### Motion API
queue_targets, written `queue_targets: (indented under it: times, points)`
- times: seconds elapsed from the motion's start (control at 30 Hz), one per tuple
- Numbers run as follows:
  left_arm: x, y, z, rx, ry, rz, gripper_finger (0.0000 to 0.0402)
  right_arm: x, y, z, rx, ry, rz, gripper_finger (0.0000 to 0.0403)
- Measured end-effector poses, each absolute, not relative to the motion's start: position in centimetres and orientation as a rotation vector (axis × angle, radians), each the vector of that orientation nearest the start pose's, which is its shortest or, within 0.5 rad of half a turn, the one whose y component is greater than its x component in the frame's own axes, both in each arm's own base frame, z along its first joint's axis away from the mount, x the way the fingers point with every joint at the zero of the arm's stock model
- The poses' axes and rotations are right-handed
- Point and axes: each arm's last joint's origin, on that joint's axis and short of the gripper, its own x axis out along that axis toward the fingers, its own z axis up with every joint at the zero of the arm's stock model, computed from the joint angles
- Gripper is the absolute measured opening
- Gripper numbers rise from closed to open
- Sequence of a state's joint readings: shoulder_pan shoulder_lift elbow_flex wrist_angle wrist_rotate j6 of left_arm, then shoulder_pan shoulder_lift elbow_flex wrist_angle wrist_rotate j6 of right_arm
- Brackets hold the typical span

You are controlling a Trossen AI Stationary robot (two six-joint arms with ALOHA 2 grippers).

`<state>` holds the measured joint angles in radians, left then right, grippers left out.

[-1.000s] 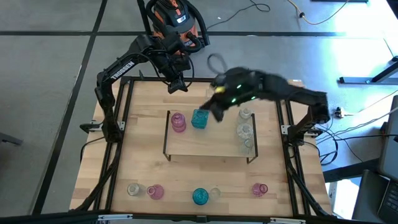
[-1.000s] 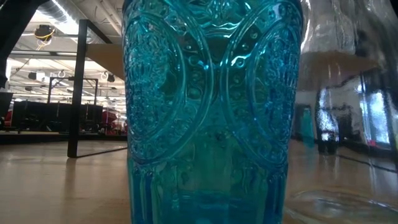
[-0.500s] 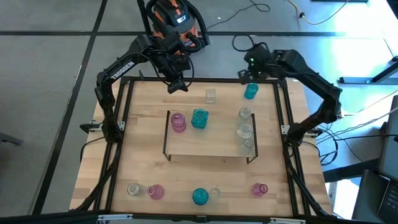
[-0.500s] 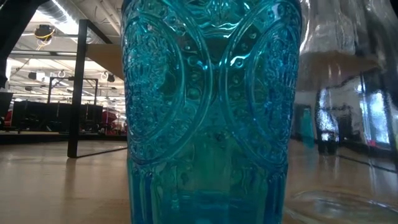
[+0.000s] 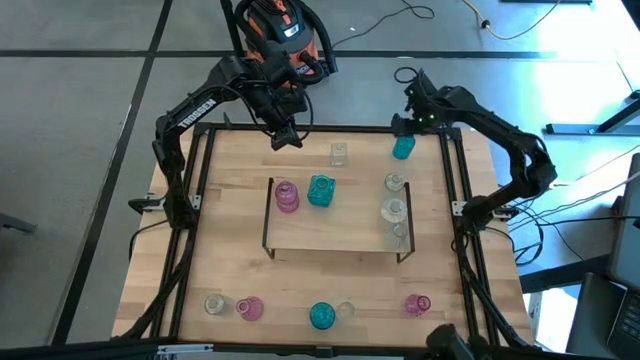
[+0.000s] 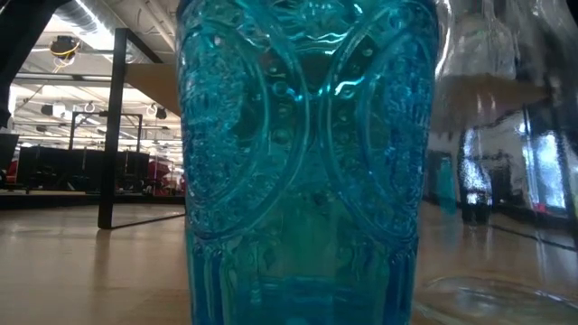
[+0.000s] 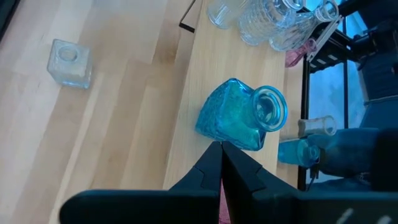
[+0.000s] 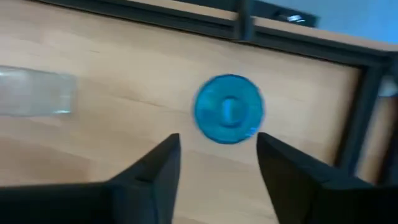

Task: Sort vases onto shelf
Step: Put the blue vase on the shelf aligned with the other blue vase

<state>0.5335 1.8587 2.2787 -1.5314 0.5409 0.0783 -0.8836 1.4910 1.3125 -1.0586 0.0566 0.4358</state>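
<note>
Above the table's far right corner, the right gripper (image 5: pixel 412 112) hung with jaws apart, empty, over a small blue vase (image 5: pixel 403 148) standing on the tabletop beside a clear vase (image 5: pixel 339 153). Left gripper (image 5: pixel 283 137) sat pinched closed at the far edge, holding nothing. Shelf (image 5: pixel 333 238) carried a pink vase (image 5: pixel 287 196), a teal vase (image 5: pixel 321 190) and probably three clear ones (image 5: pixel 394 211) on its right side. Five more vases (image 5: pixel 322 315) lined the near edge.

text: TROSSEN | on: left arm (image 5: pixel 197 107) | colour: white lettering
</note>
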Motion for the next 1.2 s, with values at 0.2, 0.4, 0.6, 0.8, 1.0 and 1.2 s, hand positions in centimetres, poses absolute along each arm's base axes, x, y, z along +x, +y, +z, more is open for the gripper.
queue_targets:
  times: [0.2,0.4,0.6,0.8,1.0,1.2]
  points:
    - [29.8,15.9,42.9,-0.504,0.932,-0.033,0.0000,18.1,-22.0,29.2,0.801,0.995,-1.100,0.0238]
    - [29.9,15.9,43.0,-0.516,0.919,-0.023,0.0000,18.6,-22.9,27.6,0.799,1.056,-1.135,0.0241]
    - [29.9,15.9,43.0,-0.519,0.920,-0.021,0.0000,19.4,-23.8,25.5,0.829,1.128,-1.131,0.0241]
    - [29.9,15.9,43.0,-0.524,0.921,-0.019,0.0000,19.6,-24.7,23.8,0.862,1.185,-1.137,0.0227]
    - [29.8,15.9,42.9,-0.533,0.936,-0.020,0.0000,19.5,-25.2,23.2,0.892,1.185,-1.157,0.0171]
    - [29.8,15.9,42.9,-0.529,0.936,-0.021,0.0000,19.7,-25.5,23.2,0.905,1.144,-1.125,0.0100]
